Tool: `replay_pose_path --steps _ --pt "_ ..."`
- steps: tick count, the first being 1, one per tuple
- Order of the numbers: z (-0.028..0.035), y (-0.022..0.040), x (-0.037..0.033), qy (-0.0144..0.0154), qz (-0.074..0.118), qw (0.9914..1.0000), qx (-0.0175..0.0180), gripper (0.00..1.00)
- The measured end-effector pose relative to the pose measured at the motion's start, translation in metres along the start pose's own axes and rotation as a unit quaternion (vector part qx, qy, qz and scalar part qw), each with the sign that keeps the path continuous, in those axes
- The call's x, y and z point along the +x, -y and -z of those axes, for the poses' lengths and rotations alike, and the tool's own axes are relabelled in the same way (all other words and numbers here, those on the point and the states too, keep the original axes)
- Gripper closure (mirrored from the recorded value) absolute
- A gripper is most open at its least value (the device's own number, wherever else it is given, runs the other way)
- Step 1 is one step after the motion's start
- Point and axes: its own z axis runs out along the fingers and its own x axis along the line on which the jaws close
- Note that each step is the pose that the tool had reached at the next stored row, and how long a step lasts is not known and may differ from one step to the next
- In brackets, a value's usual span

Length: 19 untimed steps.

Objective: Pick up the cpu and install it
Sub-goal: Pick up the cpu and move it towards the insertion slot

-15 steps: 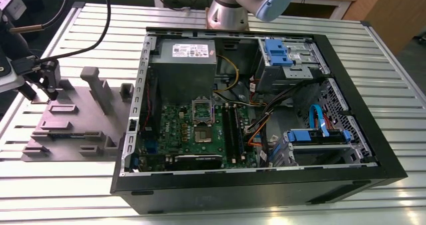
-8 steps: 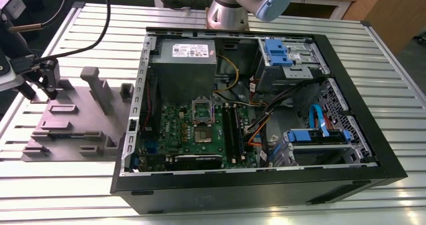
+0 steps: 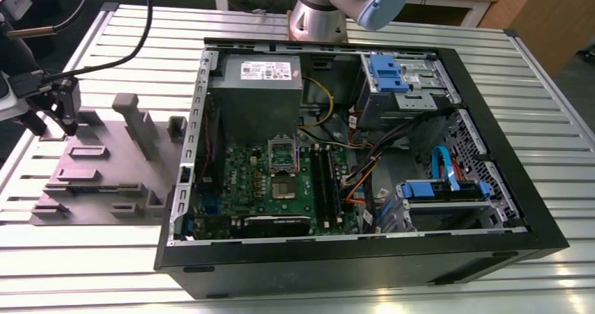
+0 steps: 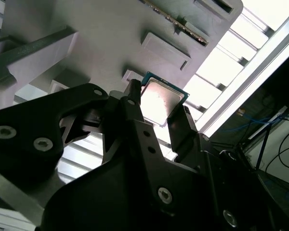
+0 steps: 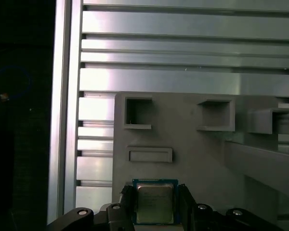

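The cpu (image 4: 161, 98), a small square chip with a pale metal top and a green rim, sits between my two black fingers (image 4: 135, 103) in both wrist views, and each finger presses on one of its edges. In the first wrist view the cpu (image 5: 155, 204) hangs just over the grey plastic tray (image 5: 183, 139). My gripper (image 3: 54, 122) is at the exterior view's far left, over the far left corner of the tray (image 3: 102, 161). The green motherboard (image 3: 269, 189) lies inside the open computer case, with its metal socket frame (image 3: 281, 149) well to the right of my gripper.
The black computer case (image 3: 353, 248) lies open on the slatted aluminium table (image 3: 520, 63). Inside are a grey power supply (image 3: 256, 77), blue drive brackets (image 3: 389, 74) and loose cables. The tray carries raised blocks and an upright post (image 3: 130, 119). The arm's base (image 3: 321, 11) stands behind the case.
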Motion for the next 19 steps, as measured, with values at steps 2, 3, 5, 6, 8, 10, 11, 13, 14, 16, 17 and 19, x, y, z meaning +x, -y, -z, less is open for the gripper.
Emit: replay_pose_path --steps 2,3,5,6,8,10,11,13,14,16,17,19 --pt "0.0003 0.0 0.0 0.0002 0.0 1.0 -0.0001 0.53" --pt "0.001 0.0 0.0 0.0 0.0 1.0 0.0 0.53" --pt "0.0031 -0.0001 0.0 0.0 0.0 1.0 0.0 0.53" --pt "0.0051 -0.0002 0.0 0.0 0.0 1.0 0.0 0.53" --pt "0.0105 -0.0004 -0.0001 0.0 0.0 1.0 0.0 0.53" --pt "0.0172 -0.0006 -0.0001 0.0001 0.0 1.0 0.0 0.53" --pt "0.021 -0.0007 -0.0001 0.0 0.0 1.0 0.0 0.53" --pt "0.0284 -0.001 -0.0002 0.0 0.0 1.0 0.0 0.53" --pt "0.0324 -0.0011 -0.0002 0.0 0.0 1.0 0.0 0.53" --pt "0.04 -0.0014 -0.0003 0.0 0.0 1.0 0.0 0.53" --pt "0.0437 -0.0015 -0.0003 0.0 0.0 1.0 0.0 0.53" --pt "0.0512 -0.0018 -0.0004 0.0 0.0 1.0 0.0 0.53"
